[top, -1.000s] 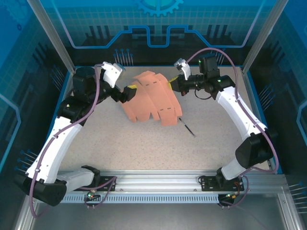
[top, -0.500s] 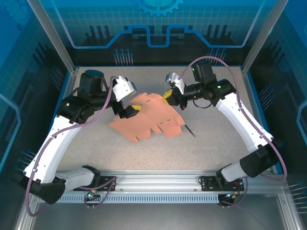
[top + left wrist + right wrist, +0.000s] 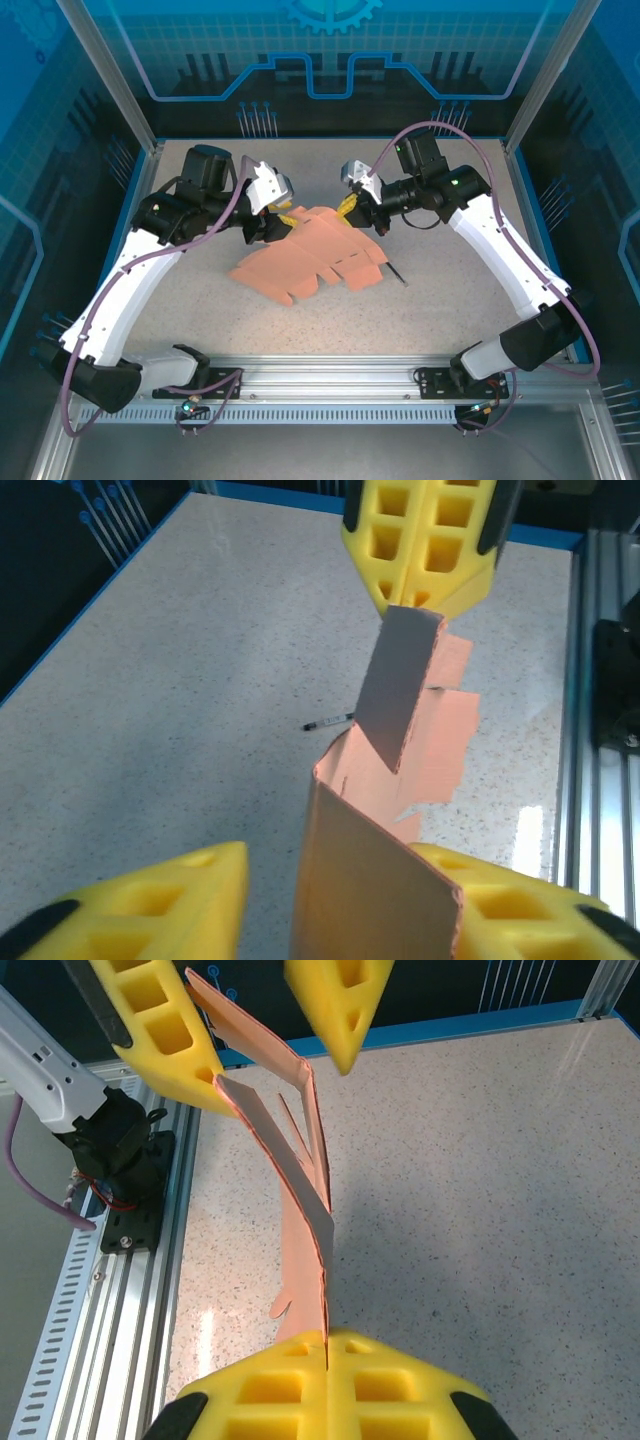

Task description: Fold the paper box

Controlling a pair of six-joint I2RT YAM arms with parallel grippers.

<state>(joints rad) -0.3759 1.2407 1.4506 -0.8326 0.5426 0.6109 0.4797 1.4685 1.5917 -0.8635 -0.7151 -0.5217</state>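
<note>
The paper box is a salmon-pink die-cut sheet with several flaps, held up off the table by its far edge. My right gripper is shut on that far edge; in the right wrist view its pads pinch the thin card edge-on. My left gripper straddles the upright back-left flap. Its jaws stand apart: the flap leans on the right finger, with a gap to the left finger. The right gripper also appears at the top of the left wrist view.
A thin dark pen lies on the speckled table just right of the sheet, also seen in the left wrist view. An aluminium rail runs along the near edge. Blue walls enclose the table.
The sheet has moved toward the near edge, still held raised. The left gripper moved right onto the back-left flap and its jaws narrowed. The right gripper moved toward the near edge, still gripping.
</note>
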